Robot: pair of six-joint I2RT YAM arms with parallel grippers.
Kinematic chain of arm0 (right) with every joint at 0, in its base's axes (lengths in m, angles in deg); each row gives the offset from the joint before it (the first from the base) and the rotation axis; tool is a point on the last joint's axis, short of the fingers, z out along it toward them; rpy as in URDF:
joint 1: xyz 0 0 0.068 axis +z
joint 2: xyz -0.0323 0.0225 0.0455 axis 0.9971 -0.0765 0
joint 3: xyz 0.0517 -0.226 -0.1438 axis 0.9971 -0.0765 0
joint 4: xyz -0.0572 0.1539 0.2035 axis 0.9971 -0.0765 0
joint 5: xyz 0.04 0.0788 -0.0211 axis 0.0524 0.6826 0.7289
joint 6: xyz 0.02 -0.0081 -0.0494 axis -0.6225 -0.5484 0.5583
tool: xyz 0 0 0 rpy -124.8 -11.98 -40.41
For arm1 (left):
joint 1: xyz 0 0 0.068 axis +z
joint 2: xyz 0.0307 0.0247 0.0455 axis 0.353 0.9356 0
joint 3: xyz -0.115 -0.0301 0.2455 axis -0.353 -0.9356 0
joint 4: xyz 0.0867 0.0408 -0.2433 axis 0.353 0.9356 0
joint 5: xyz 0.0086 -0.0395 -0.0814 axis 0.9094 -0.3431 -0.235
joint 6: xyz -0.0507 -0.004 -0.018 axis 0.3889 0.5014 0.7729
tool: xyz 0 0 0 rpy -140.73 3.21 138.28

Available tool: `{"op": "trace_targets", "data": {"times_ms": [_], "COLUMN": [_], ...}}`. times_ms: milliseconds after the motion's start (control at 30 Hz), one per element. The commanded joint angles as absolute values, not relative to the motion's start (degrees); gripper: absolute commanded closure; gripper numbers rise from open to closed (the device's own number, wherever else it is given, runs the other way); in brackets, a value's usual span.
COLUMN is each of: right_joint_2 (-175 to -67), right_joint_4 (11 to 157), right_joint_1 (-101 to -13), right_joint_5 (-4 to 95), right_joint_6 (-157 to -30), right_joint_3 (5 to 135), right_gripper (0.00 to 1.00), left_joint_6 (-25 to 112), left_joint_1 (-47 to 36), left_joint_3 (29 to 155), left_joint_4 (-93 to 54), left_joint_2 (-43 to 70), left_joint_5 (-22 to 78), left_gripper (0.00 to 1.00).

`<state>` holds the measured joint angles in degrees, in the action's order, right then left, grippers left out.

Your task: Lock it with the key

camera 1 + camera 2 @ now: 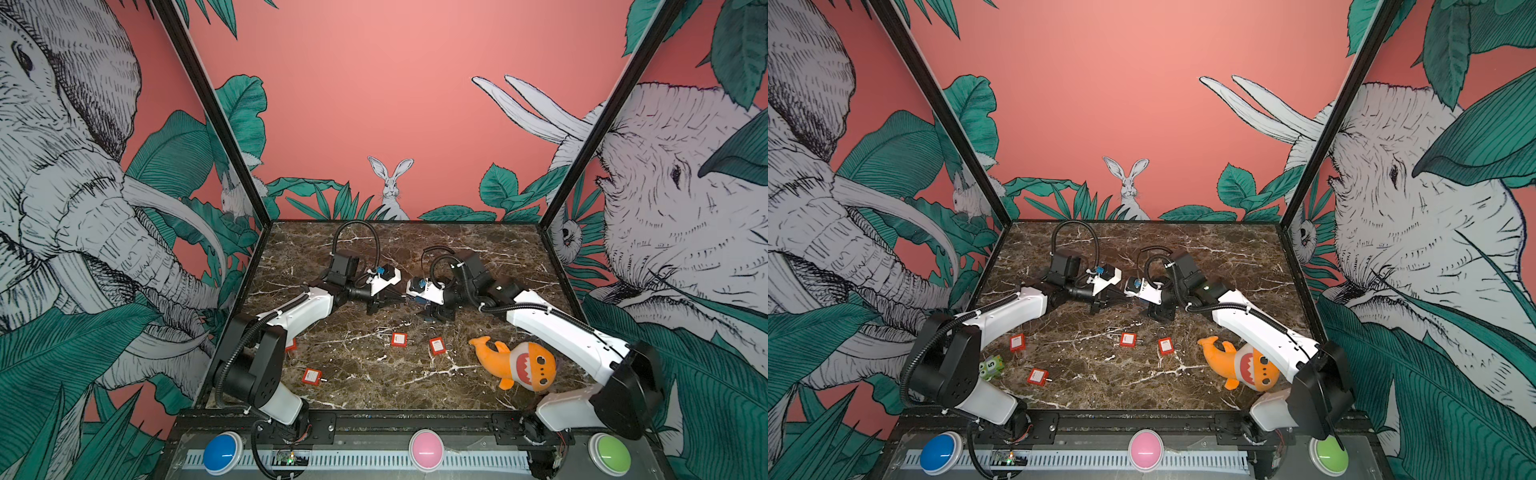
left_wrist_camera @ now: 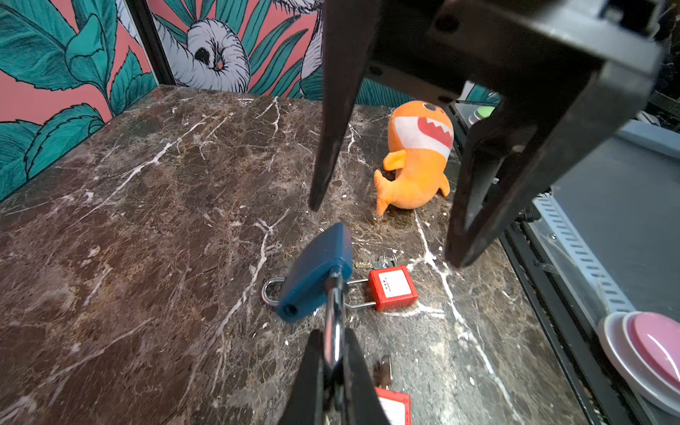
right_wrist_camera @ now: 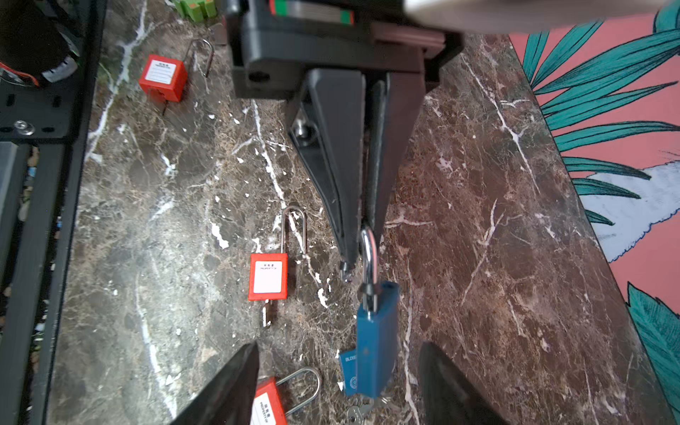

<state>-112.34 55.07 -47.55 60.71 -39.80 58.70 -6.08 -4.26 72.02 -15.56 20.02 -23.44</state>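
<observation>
Above a marble table (image 2: 147, 220), the left gripper (image 2: 333, 353) has its jaws clamped on the steel shackle (image 2: 334, 323) of a blue padlock (image 2: 312, 274), which hangs in the air. The right gripper (image 3: 338, 349) is close to the lock's body, its jaws wide apart and touching nothing. A bunch of keys (image 2: 382, 263) lies on the table just beside a red padlock (image 2: 393, 289), near an orange plush shark (image 2: 415, 154).

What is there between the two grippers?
A blue plastic padlock, its steel shackle pinched in the left gripper; the right wrist view shows it.
</observation>
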Motion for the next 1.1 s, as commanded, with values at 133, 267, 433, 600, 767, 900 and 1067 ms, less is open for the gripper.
{"op": "trace_targets", "data": {"times_ms": [133, 267, 433, 600, 767, 900, 1067], "right_joint_2": [-112.4, -113.9, -115.3, -116.6, -117.1, -117.1, -116.7], "right_joint_4": [47.0, 45.3, 46.6, 49.7, 51.1, 52.1, 52.5], "right_joint_1": [-49.8, -49.8, -49.8, -49.8, -49.8, -49.8, -49.8], "right_joint_5": [63.9, 63.6, 64.1, 65.6, 67.4, 68.5, 70.2], "right_joint_6": [-39.9, -38.7, -39.1, -41.5, -41.9, -42.1, -41.7], "right_joint_3": [59.1, 59.7, 59.7, 59.3, 59.1, 58.9, 58.5], "right_gripper": [0.35, 0.4, 0.48, 0.6, 0.7, 0.78, 0.88], "left_joint_6": [-3.8, -3.6, -4.7, -5.9, -7.2, -8.5, -9.3], "left_joint_1": [-6.0, -6.7, -7.0, -7.1, -7.2, -7.3, -7.4], "left_joint_3": [68.9, 68.4, 67.8, 67.2, 67.6, 68.8, 69.3], "left_joint_4": [-26.6, -28.7, -29.3, -29.4, -28.1, -26.1, -25.7], "left_joint_2": [17.2, 16.6, 16.4, 15.7, 15.3, 15.7, 15.9], "left_joint_5": [-28.5, -28.4, -30.6, -31.7, -32.4, -33.3, -32.8], "left_gripper": [1.0, 1.0, 1.0, 1.0, 1.0, 1.0, 1.0]}}
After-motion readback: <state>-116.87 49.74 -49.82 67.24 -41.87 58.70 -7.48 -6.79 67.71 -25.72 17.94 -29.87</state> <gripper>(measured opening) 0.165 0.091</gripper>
